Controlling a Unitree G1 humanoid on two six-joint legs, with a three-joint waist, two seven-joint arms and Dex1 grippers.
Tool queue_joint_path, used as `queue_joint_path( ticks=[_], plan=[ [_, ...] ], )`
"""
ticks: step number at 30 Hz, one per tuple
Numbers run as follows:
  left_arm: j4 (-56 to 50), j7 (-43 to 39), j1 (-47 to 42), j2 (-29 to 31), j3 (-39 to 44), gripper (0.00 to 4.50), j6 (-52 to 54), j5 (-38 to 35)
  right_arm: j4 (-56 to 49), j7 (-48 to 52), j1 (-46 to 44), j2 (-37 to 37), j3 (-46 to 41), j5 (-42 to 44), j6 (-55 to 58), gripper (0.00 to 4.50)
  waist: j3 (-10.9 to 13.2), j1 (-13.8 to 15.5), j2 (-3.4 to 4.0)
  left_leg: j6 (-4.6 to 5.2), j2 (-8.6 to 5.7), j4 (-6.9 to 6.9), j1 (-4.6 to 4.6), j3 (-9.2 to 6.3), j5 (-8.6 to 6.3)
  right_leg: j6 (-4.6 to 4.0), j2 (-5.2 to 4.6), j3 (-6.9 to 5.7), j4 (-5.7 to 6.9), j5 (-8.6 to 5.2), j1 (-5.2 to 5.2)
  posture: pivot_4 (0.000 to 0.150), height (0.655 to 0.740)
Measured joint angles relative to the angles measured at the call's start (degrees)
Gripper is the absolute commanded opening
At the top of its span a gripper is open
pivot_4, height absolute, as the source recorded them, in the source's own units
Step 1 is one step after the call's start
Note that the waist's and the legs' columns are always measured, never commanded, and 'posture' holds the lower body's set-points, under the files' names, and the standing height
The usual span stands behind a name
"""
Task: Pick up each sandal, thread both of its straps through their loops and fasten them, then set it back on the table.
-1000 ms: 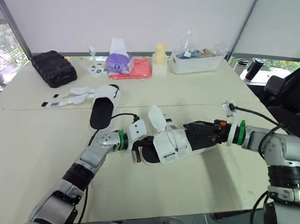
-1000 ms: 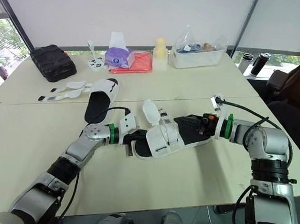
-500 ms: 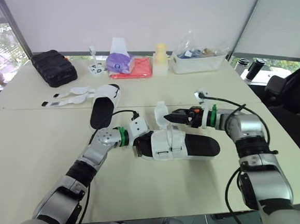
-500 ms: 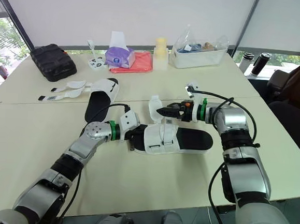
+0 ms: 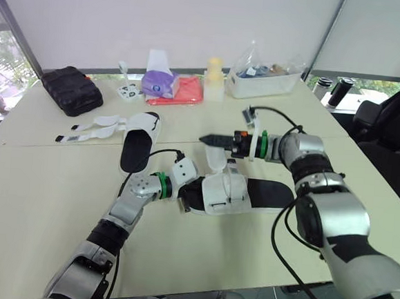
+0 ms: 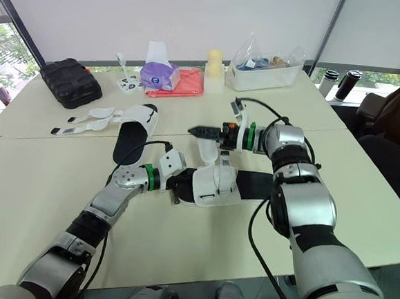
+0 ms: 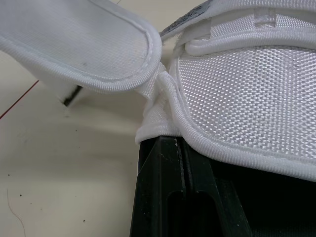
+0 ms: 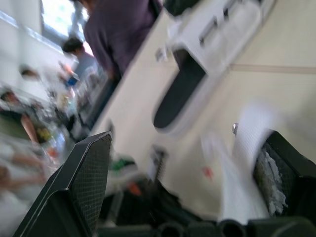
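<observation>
The near sandal (image 5: pixel 232 192), white with a black footbed, lies flat at the table's middle. My left gripper (image 5: pixel 182 194) is shut on its toe end, and the left wrist view shows a black finger (image 7: pixel 170 197) under the woven strap (image 7: pixel 247 84). One loose strap (image 5: pixel 216 158) stands up from the sandal. My right gripper (image 5: pixel 210 140) hovers open at that strap, pointing left, with the strap between its fingers (image 8: pixel 79 182). The second sandal (image 5: pixel 139 142) lies further back on the left, with its undone straps (image 5: pixel 94 124) spread on the table.
Along the back edge sit a black pouch (image 5: pixel 71 91), a purple tissue pack (image 5: pixel 158 83), a red cloth (image 5: pixel 182 91), a pale bottle (image 5: pixel 213 78) and a clear box (image 5: pixel 261 81). Two cups (image 5: pixel 331 90) stand at the far right. A dark chair (image 5: pixel 397 109) is beyond the right edge.
My right gripper left the sandal's heel and travelled left and up to the loose strap. The near sandal has settled flat. The left gripper kept its hold.
</observation>
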Motion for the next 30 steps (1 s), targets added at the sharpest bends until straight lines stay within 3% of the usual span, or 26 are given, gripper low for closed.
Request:
queue_joint_path(
  ticks=[4, 7, 13, 14, 22, 25, 30],
  plan=[
    [-1.0, 0.9, 0.8, -0.1, 0.0, 0.00, 0.2, 0.2, 4.0, -4.8, -0.3, 2.2, -3.0, -0.2, -0.6, 4.26, 0.0, 0.0, 0.00, 0.00, 0.00, 0.00, -0.01, 0.00, 0.00, 0.00, -0.01, 0.00, 0.05, 0.00, -0.01, 0.150, 0.7400],
    [-2.4, 1.9, 1.9, -0.1, 0.2, 0.00, 0.5, 0.3, 4.9, -7.5, -0.3, 3.3, -4.3, -0.8, -2.2, 3.48, 0.0, -0.2, 0.01, 0.00, -0.01, 0.00, -0.01, 0.01, 0.00, 0.00, -0.01, 0.00, 0.09, 0.00, -0.01, 0.150, 0.7400],
    [-5.1, 3.1, 3.9, 0.0, 0.5, 0.00, 1.9, 0.3, 5.2, -12.0, -0.3, 3.6, -8.2, -1.2, -5.2, 0.35, 0.0, -0.4, 0.01, 0.00, 0.00, -0.01, -0.01, 0.01, 0.00, 0.00, 0.01, 0.00, 0.09, 0.00, -0.02, 0.150, 0.7400],
    [-5.4, 3.1, 4.0, 0.0, 0.5, 0.00, 2.2, 0.3, 5.2, -12.2, -0.3, 3.6, -8.7, -1.2, -5.4, 0.05, 0.0, -0.4, 0.01, 0.00, 0.00, -0.01, -0.01, 0.01, 0.00, 0.00, 0.01, 0.00, 0.09, 0.00, -0.02, 0.150, 0.7400],
    [-6.2, 3.2, 4.3, -0.1, 0.5, 0.00, 2.7, 0.3, 5.0, -7.2, -0.2, 3.8, -6.8, -4.2, -7.6, 0.05, 0.0, -0.4, 0.01, 0.00, 0.00, 0.00, -0.01, 0.02, 0.00, 0.00, 0.01, 0.00, 0.09, 0.00, -0.02, 0.150, 0.7400],
    [-6.3, 3.2, 4.3, -0.1, 0.5, 0.00, 2.7, 0.3, 1.6, 1.0, 1.6, 3.8, -1.5, -8.1, -14.5, 0.05, 0.0, -0.4, 0.01, 0.00, 0.00, 0.00, -0.01, 0.02, 0.00, 0.00, 0.01, 0.00, 0.10, 0.00, -0.02, 0.150, 0.7400],
    [-6.7, 3.1, 4.6, 0.0, 0.4, 0.00, 3.1, 0.3, -11.9, 9.2, 11.0, 3.4, 6.7, -13.9, -37.6, 0.05, 0.0, -0.4, 0.01, 0.00, 0.00, 0.00, 0.00, 0.05, 0.00, 0.01, 0.00, -0.02, 0.09, 0.00, -0.03, 0.150, 0.7400]
  ],
)
